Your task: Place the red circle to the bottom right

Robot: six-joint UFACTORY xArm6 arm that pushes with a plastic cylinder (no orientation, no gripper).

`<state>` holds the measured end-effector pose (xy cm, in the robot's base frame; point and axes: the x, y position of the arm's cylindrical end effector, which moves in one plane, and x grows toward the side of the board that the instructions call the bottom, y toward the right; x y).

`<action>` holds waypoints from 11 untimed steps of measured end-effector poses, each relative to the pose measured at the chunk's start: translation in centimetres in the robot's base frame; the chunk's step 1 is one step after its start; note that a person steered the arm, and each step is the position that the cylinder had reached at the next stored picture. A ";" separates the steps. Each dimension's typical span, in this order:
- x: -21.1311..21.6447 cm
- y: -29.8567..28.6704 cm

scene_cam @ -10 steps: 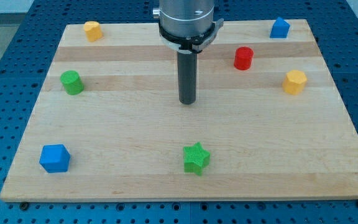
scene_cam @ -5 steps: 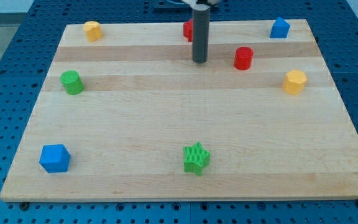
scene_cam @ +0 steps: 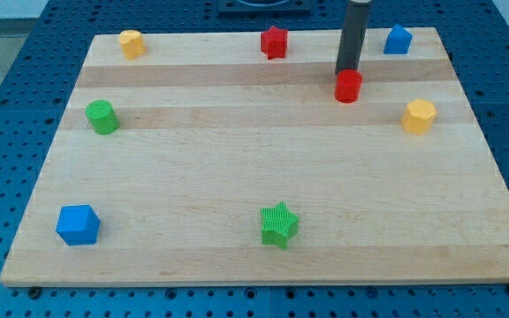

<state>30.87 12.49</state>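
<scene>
Moved right: my tip (scene_cam: 347, 72) now touches upright red circle (scene_cam: 348, 87) from behind.

My tip (scene_cam: 348, 71) apparently touching red circle (scene_cam: 348, 87), far side.

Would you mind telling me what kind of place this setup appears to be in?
Probably a robotics lab bench: a wooden board lies on a blue perforated table, small blocks like the red circle are scattered, and my tip sits just behind it.
</scene>
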 end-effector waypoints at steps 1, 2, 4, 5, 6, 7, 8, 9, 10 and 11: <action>2.7 0.0; 5.9 0.0; 12.3 0.0; 15.8 0.0; 16.7 -0.8; 16.7 -2.3; 16.7 -3.5; 17.0 -4.3; 17.8 -5.0; 18.2 -6.2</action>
<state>49.06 6.26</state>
